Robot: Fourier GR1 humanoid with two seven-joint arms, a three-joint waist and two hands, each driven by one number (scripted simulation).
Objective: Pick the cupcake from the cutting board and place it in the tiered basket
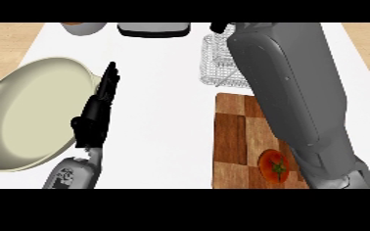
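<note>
1. Head view: the right hand is almost wholly hidden behind its grey forearm, above the wire tiered basket; its fingers cannot be made out.
2. No cupcake is visible.
3. A tomato lies on the wooden cutting board.
4. The left hand rests open, fingers straight, beside a cream pan.

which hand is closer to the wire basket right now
Right. The right hand shows only as a dark tip at the tiered basket's far edge, its forearm stretched over it. The left hand rests open, well off to the basket's left, beside the pan.
</note>
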